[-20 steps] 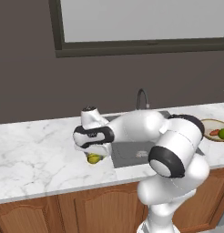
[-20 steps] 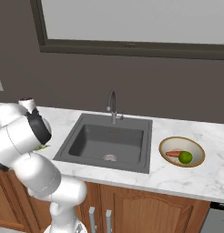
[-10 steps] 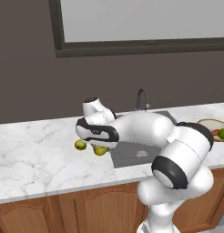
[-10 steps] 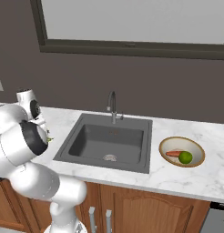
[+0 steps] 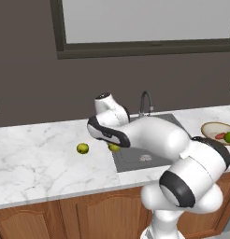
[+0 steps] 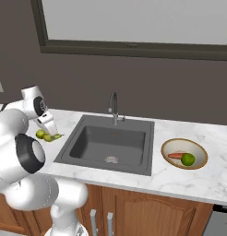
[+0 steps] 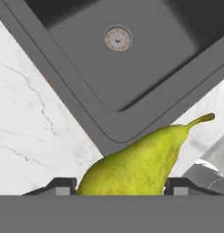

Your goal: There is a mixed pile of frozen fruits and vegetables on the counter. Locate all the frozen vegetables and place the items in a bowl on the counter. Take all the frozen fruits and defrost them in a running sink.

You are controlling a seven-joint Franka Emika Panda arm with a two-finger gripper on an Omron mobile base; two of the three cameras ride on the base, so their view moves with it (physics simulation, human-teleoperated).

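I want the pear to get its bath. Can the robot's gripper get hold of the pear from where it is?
Probably yes. The pear lies right between the gripper's two fingertips, beside the sink, with nothing between them. Whether it is squeezed tight yet is hard to tell.

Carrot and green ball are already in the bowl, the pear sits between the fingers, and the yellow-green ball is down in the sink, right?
Not quite. The yellow-green ball lies on the counter left of the sink, as the left base view shows. The rest holds: carrot and green ball are in the bowl, and the pear sits between the gripper fingers.
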